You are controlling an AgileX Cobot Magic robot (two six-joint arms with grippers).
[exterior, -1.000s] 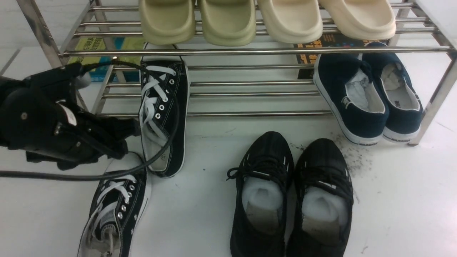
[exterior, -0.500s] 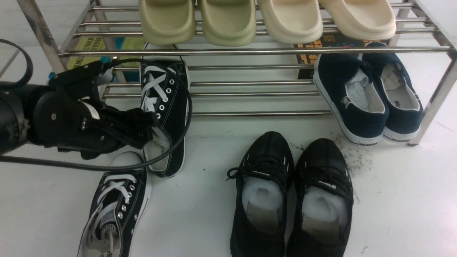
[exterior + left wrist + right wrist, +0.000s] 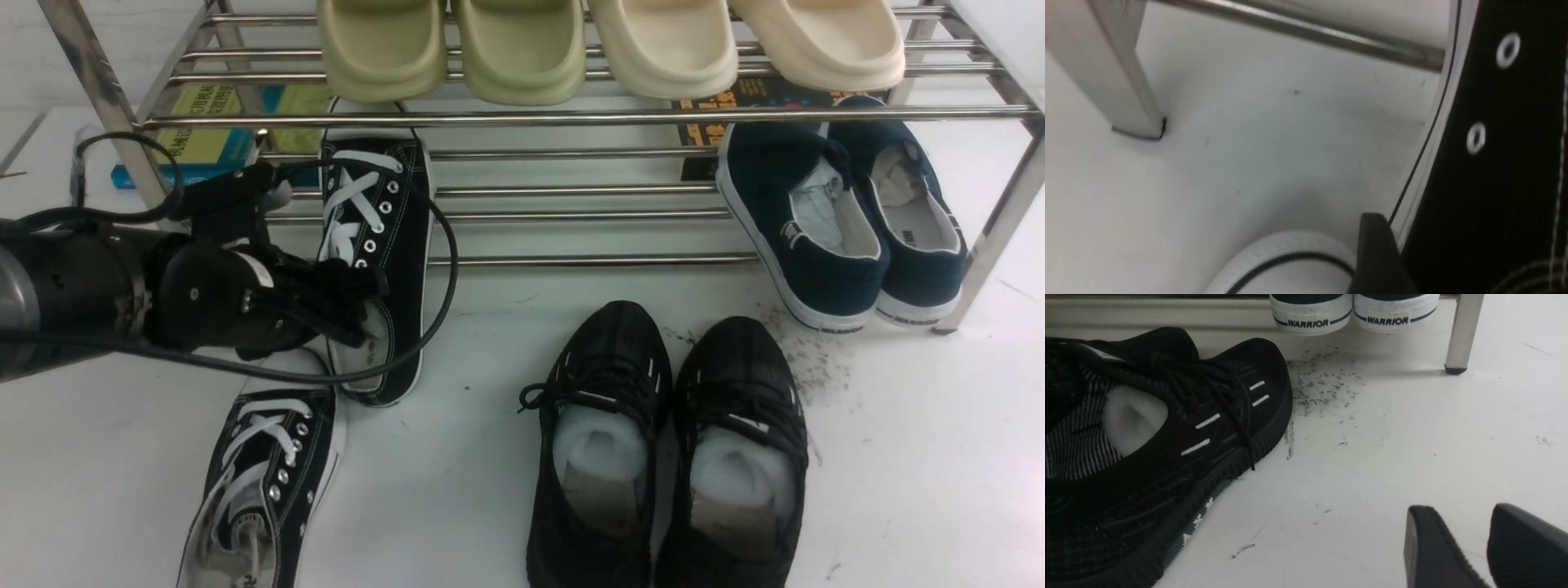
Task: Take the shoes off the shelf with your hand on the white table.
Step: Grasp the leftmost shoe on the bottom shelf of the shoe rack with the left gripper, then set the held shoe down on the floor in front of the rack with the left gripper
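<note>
in the front view the chrome shelf (image 3: 571,117) stands on the white tabletop (image 3: 914,474); the far sneaker (image 3: 400,220), black canvas with white laces, lies toe-in on the lower tier at the shelf's left end, its heel end past the front rail and down at the tabletop; the near sneaker (image 3: 261,482) lies wholly on the tabletop, closer to the camera, its white toe cap just beside the far sneaker's heel; the left hand (image 3: 359,304) reaches in from the left to the far sneaker's heel opening, its tips at the shoe's left wall, a black cable (image 3: 445,269) looping across the shoe; a pair of black mesh running shoes (image 3: 608,359) sits mid-tabletop, navy slip-ons (image 3: 775,188) rest at the lower tier's right end, and pale slippers (image 3: 522,49) line the upper tier; in the left wrist view one black finger (image 3: 1376,253) lies against the white sole edge on the outside of the far sneaker (image 3: 1494,163), with the near sneaker's toe cap (image 3: 1282,261) just beside it and a shelf leg (image 3: 1118,81) well apart; the other finger is hidden, so i cannot tell whether this hand is clamped on the wall or merely set around it; in the right wrist view the right hand (image 3: 1470,528) hovers low over bare tabletop (image 3: 1412,437), its fingers parted with nothing between them, near one running shoe (image 3: 1167,437) and the slip-on heels (image 3: 1351,314); dark specks (image 3: 1323,384) dot the surface.
</note>
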